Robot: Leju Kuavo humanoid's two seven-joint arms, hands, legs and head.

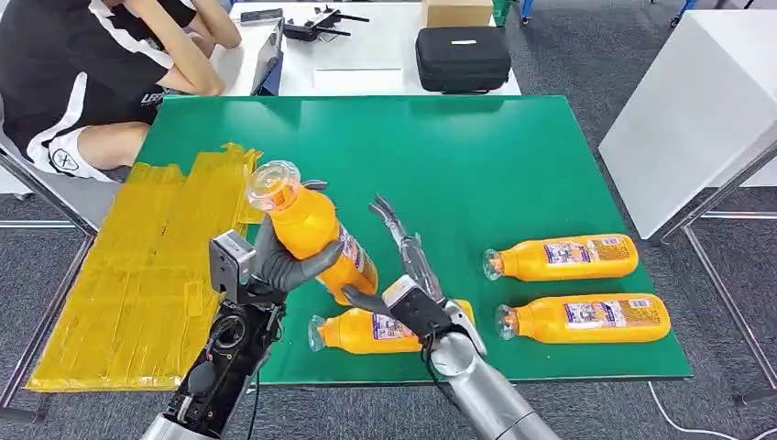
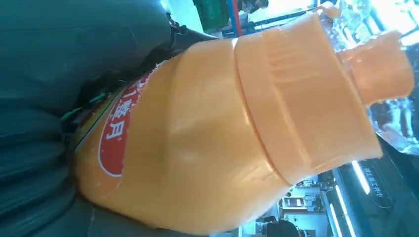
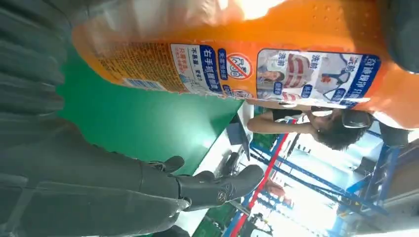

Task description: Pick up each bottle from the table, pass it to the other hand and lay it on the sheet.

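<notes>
Handover stage. Left hand point(image 1: 279, 266) grips an orange bottle point(image 1: 311, 234) around its body, cap end up and tilted away from the robot, held above the green table point(image 1: 476, 156). Right hand point(image 1: 408, 284) sits just beside the bottle's base, fingers point(image 1: 396, 225) spread and extended, thumb near the bottom of the bottle; looks like it holds nothing, though contact at the base cannot be told.

Progress: yellow sheet point(image 1: 137, 266) carries no bottle, so none delivered by the look of it. Three more bottles lie on their sides on the table: one point(image 1: 366, 332) right under the hands near the front edge, two point(image 1: 563, 258) point(image 1: 586, 318) well to the right of it.

Room: open green surface behind the held bottle; the sheet is just left of the left hand, overhanging the table's left edge. A seated person point(image 1: 101, 73) is at the far left corner, a black case point(image 1: 463, 57) on the white desk beyond.
</notes>
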